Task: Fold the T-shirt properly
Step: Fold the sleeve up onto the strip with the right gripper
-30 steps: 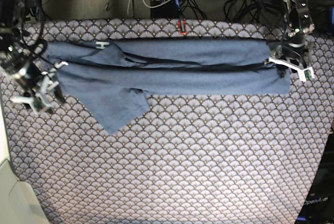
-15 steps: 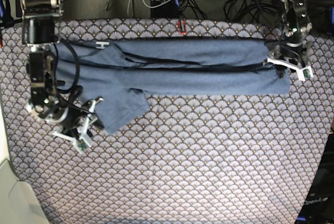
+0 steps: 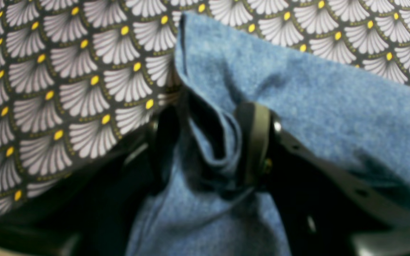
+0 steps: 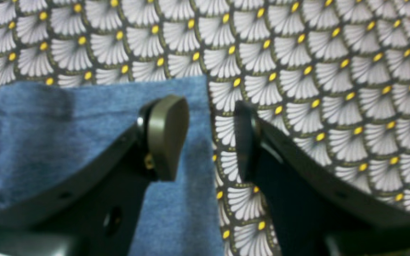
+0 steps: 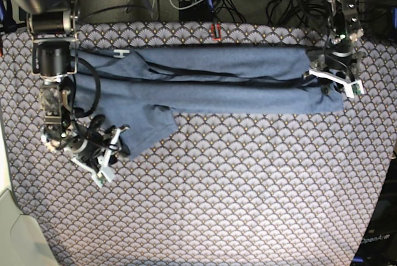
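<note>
Left gripper (image 3: 208,149) is part open over a bunched fold of the T-shirt (image 5: 211,80); in the left wrist view the blue cloth shows between its two fingers (image 3: 253,142) and puckers up between them. In the base view this gripper (image 5: 332,80) sits at about 2 o'clock on the tablecloth (image 5: 248,191), at the end of the shirt.

Right gripper (image 4: 210,138) stands open, its jaws well apart. One finger (image 4: 166,137) hangs over the blue cloth (image 4: 48,142); the other is over the bare tablecloth (image 4: 315,71), so the straight edge of the cloth runs between them. Whether the fingers touch the cloth cannot be told. In the base view this gripper (image 5: 105,154) is at about 8 o'clock, beside the tip of the sleeve that sticks out toward 6 o'clock.

T-shirt lies as a long band across the far part of the table, stretching from 10 o'clock to 2 o'clock, folded lengthwise with a dark seam line along its middle. A bit of white lettering (image 5: 121,53) shows near its 10 o'clock end. A small red object (image 5: 216,31) lies at 12 o'clock just beyond the shirt.
</note>
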Robot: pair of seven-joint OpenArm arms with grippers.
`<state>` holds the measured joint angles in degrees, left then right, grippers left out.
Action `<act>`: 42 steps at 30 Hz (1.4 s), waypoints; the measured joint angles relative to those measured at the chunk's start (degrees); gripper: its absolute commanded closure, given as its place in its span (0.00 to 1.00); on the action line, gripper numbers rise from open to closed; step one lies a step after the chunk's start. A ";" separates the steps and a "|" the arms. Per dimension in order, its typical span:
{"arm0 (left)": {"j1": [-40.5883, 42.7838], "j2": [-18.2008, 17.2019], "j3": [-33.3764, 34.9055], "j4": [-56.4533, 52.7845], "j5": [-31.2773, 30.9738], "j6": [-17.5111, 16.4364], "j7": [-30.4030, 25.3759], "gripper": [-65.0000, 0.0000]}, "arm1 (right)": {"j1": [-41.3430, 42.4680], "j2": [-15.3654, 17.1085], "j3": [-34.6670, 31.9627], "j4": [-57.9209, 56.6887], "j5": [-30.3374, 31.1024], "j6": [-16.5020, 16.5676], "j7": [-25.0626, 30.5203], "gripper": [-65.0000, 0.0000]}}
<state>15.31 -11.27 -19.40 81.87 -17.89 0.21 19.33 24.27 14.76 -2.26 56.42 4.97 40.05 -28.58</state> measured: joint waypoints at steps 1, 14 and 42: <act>0.00 0.00 0.00 0.00 0.02 0.00 0.00 0.57 | 0.15 0.02 0.00 -0.94 -0.02 0.02 0.26 0.59; -1.27 -0.13 -0.07 -2.75 -0.20 -0.39 -1.79 0.57 | 1.40 -1.16 -0.07 -6.36 -0.20 0.00 2.89 0.59; -1.20 -0.11 -0.07 -2.84 -0.22 -0.44 -1.77 0.58 | -9.29 1.44 -3.13 9.99 -0.52 -0.22 1.57 1.00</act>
<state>14.11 -11.38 -19.46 79.02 -18.11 -0.23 17.56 14.98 16.21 -5.39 66.41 4.45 39.83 -27.00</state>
